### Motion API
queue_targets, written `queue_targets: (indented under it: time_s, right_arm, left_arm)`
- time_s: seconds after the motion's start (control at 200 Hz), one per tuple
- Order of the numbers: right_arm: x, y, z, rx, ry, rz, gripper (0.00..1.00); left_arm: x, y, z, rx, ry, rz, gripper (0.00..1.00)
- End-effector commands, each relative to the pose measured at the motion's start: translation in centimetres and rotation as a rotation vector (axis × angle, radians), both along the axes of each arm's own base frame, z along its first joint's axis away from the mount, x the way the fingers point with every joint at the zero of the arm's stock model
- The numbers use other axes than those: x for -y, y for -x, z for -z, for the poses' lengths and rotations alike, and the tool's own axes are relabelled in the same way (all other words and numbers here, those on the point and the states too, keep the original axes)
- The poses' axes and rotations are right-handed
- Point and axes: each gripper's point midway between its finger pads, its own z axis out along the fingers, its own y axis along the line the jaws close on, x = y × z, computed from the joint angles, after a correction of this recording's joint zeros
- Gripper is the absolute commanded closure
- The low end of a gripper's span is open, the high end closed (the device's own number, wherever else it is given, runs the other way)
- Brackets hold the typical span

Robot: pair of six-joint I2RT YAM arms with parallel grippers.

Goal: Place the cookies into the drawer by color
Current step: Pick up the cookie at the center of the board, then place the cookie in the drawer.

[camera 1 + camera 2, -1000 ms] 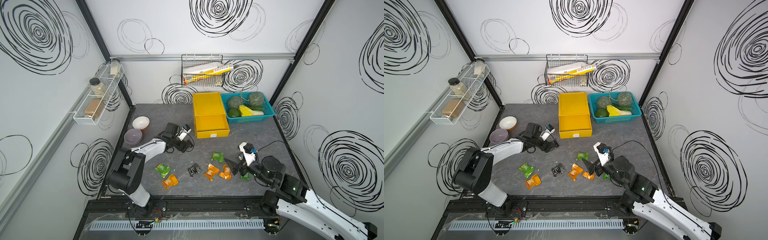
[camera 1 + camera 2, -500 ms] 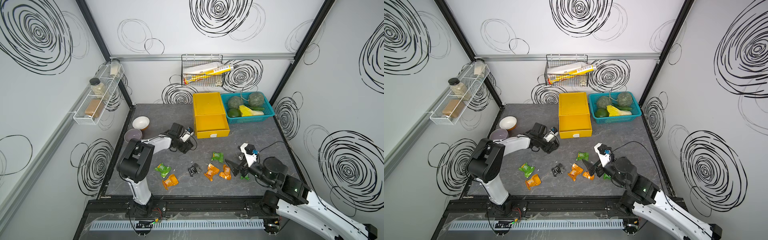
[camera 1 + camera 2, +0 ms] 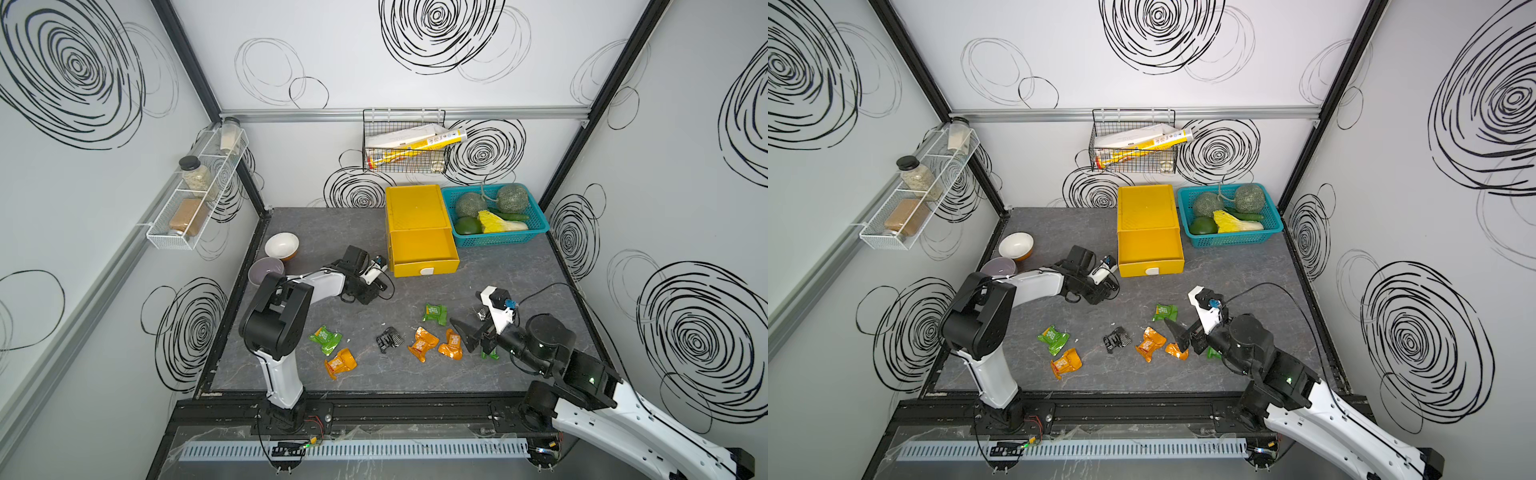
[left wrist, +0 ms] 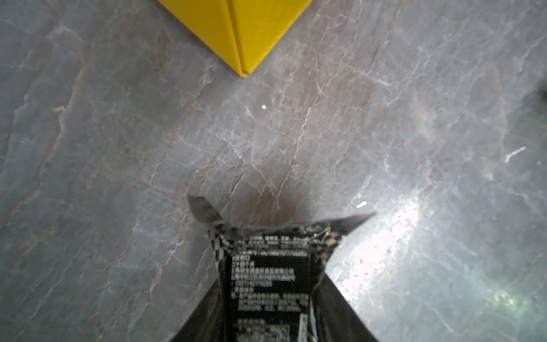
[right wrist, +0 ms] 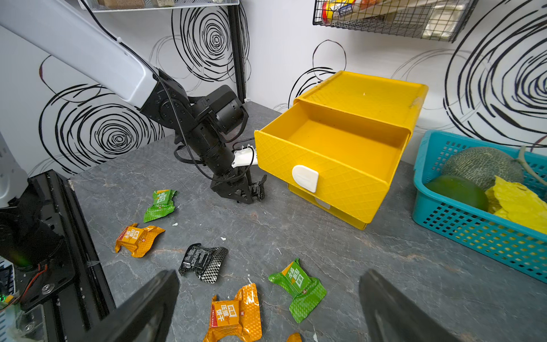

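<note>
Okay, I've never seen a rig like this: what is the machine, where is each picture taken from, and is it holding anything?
It is a two-armed robot, and each arm ends in a two-fingered gripper. Two pictures look down from overhead; the others come from a camera on each wrist. On the table lie foil cookie packets in green, orange and black. There is also a yellow drawer cabinet whose top drawer is pulled out and empty, a teal basket of produce and two bowls. The left gripper pinches a black packet near the cabinet. The right gripper hangs open over the packets, empty.
</note>
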Motion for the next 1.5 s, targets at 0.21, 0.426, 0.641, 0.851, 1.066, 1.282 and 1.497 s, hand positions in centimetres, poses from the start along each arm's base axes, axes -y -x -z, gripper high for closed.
queue_targets:
  time_s: [0.21, 0.426, 0.641, 0.851, 1.066, 1.282, 1.497]
  right_arm:
    - [0.2, -0.3, -0.3, 0.022, -0.012, 0.023, 0.0]
    - [0.3, -0.4, -0.4, 0.024, -0.014, 0.027, 0.0]
    - [0.7, -0.2, -1.0, 0.043, -0.036, 0.034, 0.0]
    - [1.0, -0.3, -1.0, 0.044, -0.034, 0.051, 0.0]
    - [1.2, -0.4, -1.0, 0.046, -0.033, 0.063, 0.0]
    - [1.2, -0.4, -1.0, 0.045, -0.034, 0.062, 0.0]
    - [1.2, -0.5, -0.9, 0.043, -0.032, 0.065, 0.0]
  left_arm:
    - [-0.1, 0.4, -2.3, 0.045, 0.037, -0.009, 0.67]
    - [0.2, 0.6, -4.3, 0.094, 0.074, -0.006, 0.72]
    - [-0.2, 0.2, -8.0, 0.178, 0.126, -0.033, 0.72]
    - [-1.0, -0.5, -13.0, 0.284, 0.191, -0.073, 0.72]
    - [-1.2, -1.3, -18.2, 0.37, 0.248, -0.115, 0.71]
    - [0.4, -1.8, -24.1, 0.474, 0.322, -0.07, 0.71]
    - [4.3, -1.2, -28.6, 0.545, 0.362, 0.048, 0.71]
